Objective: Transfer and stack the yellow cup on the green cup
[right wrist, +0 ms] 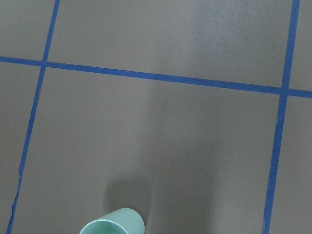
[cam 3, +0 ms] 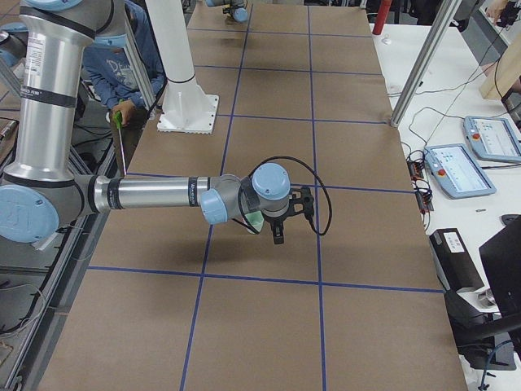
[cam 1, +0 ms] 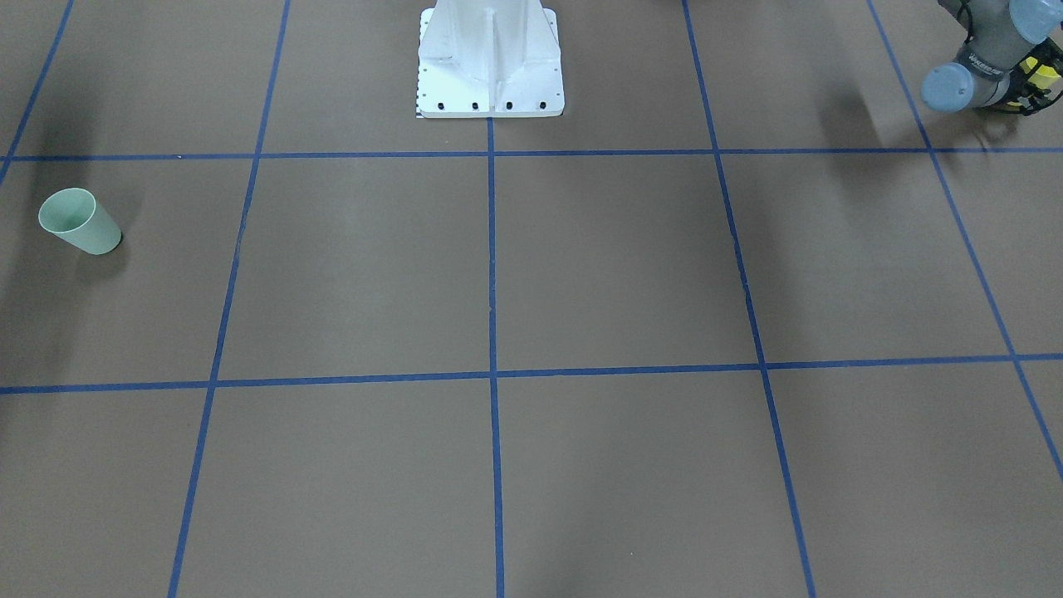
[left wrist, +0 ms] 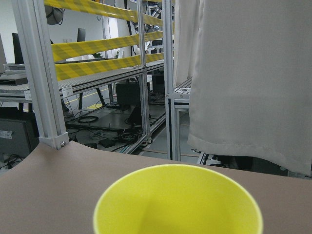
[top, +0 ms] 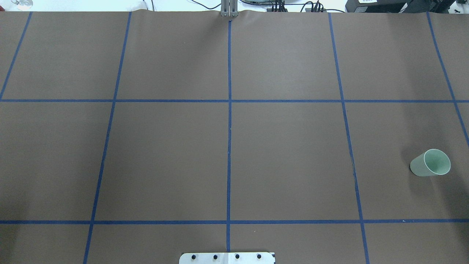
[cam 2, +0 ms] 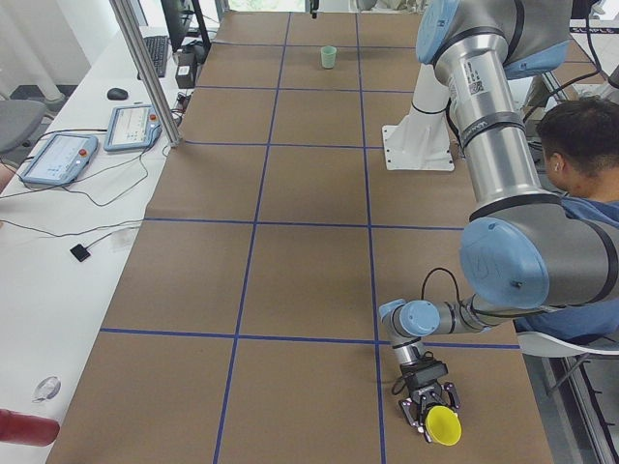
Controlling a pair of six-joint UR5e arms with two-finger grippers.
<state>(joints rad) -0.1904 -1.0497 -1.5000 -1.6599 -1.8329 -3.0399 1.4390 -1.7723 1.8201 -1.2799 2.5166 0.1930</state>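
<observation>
Fingers [cam 2: 414,412] of left gripper [cam 2: 434,414] around yellow cup [cam 2: 444,426]

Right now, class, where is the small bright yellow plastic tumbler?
In the exterior left view, the small bright yellow plastic tumbler is between the left gripper's fingers at the table's end on the robot's left, far from the pale green plastic tumbler.

Brown table [top: 165,165] w/ green cup [top: 430,163] upright.
</observation>
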